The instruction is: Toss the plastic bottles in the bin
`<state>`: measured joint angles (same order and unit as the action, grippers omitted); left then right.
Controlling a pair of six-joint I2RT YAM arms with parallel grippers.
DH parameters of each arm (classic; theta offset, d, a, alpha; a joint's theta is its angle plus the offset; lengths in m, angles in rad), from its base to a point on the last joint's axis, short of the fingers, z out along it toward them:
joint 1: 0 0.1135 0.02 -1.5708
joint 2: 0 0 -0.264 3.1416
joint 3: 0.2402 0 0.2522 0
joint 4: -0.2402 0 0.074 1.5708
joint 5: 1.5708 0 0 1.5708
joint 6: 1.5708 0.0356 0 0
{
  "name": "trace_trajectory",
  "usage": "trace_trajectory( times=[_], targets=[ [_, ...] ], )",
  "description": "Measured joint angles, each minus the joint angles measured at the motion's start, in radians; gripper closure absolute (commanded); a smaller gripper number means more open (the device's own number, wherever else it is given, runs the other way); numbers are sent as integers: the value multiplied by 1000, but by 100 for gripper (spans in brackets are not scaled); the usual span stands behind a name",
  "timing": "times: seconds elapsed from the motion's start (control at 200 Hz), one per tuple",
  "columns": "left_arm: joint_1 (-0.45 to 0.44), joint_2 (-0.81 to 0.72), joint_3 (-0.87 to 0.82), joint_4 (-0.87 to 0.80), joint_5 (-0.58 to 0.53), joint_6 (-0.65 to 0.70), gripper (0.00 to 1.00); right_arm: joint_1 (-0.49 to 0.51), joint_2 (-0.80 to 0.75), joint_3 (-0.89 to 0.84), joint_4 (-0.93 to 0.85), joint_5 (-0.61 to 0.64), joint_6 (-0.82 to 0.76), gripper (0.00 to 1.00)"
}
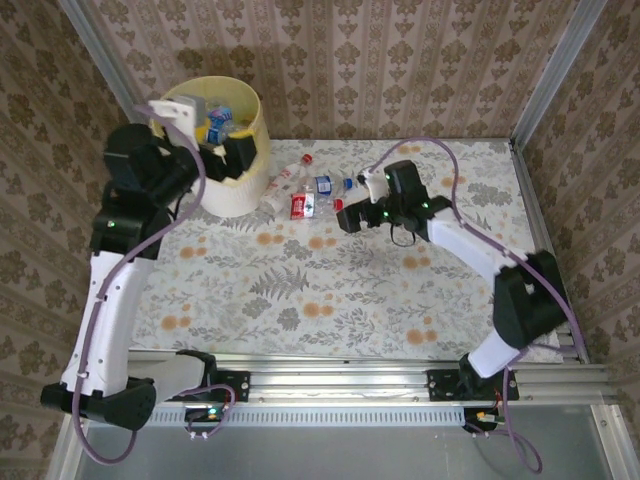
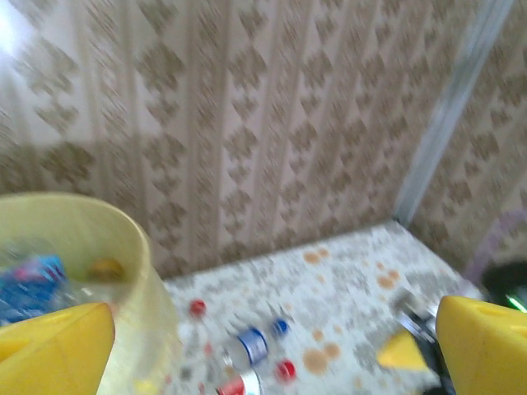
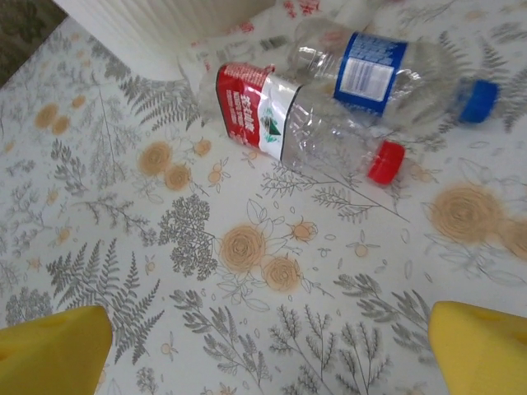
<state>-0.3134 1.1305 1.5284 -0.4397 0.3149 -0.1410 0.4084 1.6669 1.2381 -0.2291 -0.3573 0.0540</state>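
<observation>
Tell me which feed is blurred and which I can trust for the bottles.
Left wrist: smeared by blur, the bin soft, glare at top left. Right wrist: sharp, the red-label bottle and blue-label bottle crisp. Top external: clear, evenly lit.

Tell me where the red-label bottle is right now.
In the top view the red-label bottle lies on the table, just right of the bin, with the blue-label bottle beside it.

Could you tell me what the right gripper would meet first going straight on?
Likely the red-label bottle lying ahead of the right gripper, though it may touch the table first; depth is unclear.
</observation>
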Motion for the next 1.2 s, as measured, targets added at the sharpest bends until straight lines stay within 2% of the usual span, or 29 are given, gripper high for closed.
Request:
trace_trajectory(
  times=[0.165,0.335,0.535,0.805,1.2],
  targets=[
    [-85,-81,-116,-48,-19,13,0,-5,221,192,-68,-50,-55,2],
    [-98,-166,-184,-51,-29,12,0,-9,391,358,-132,-92,-85,3],
    [-98,-188,-186,-51,-51,8,0,-21,531,518,-193,-128,-114,2],
    [-98,-187,-186,-66,-54,9,0,-28,660,679,-282,-130,-157,2],
    [-98,-188,-186,-85,-65,5,0,-21,724,772,-348,-160,-211,2]
  ],
)
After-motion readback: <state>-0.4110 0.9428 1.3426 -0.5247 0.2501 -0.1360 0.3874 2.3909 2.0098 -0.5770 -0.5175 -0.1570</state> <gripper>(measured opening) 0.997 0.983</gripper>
